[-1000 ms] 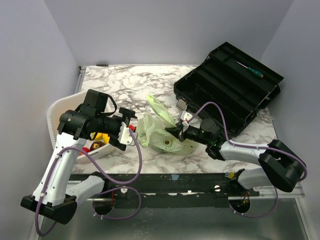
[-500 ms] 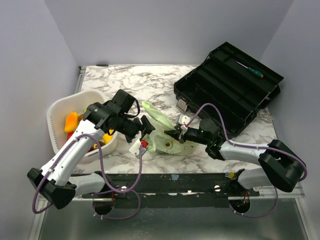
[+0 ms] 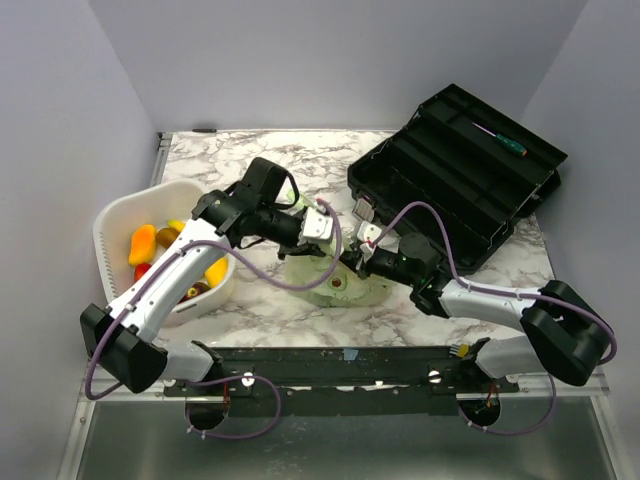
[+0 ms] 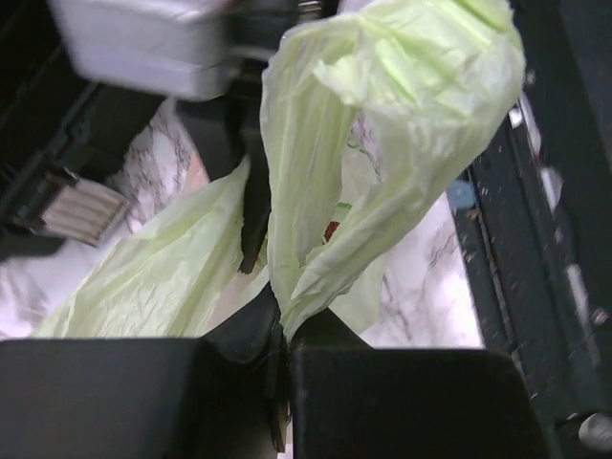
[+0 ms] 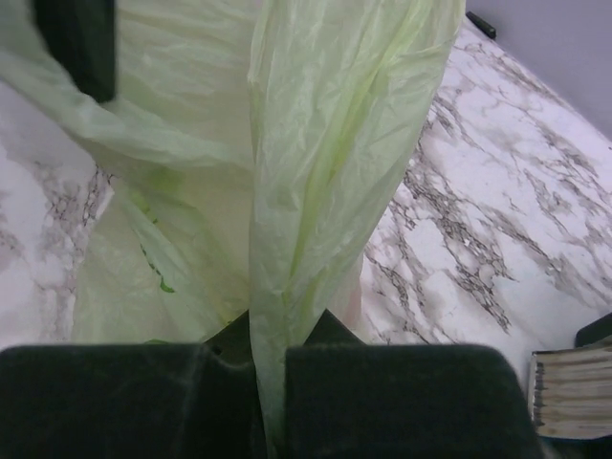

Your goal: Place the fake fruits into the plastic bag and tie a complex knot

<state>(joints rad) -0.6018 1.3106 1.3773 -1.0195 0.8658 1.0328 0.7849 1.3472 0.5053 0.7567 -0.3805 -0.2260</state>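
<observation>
- At the far left, the white basket (image 3: 105, 225) sits on the worktop (image 3: 250, 160). The fake fruits (image 3: 215, 272) lie in it, among them an orange mango (image 3: 142, 243) and a red apple (image 3: 143, 271).
- My left arm reaches from the basket side toward the middle. There my left end effector (image 3: 318, 226) is pressed together on a strip of the plastic bag (image 3: 345, 290). My wrist view shows the thin film rising out from between the pads.
- The bag lies crumpled on the worktop in the middle, between my two end effectors and just in front of the toolbox's near corner. A pale round shape shows low in it. I take it for a logo printed on the bag, though I cannot be sure.
- My right end effector (image 3: 358, 262), touching the bag's right side, is also clamped on a fold of the green film. That fold runs straight up from my pads in the wrist view.
- Further right, the black toolbox (image 3: 450, 190) stands open with a green-handled screwdriver (image 3: 500, 140) inside. Neither belongs to this job.
- I judge the task far from finished. I see no fruit in the bag, and the fruits wait in the basket.
- I see no knot anywhere. The two strips I hold are apart, not twisted together.
- What is left is to carry the fruit across, then gather both strips and tie them.
</observation>
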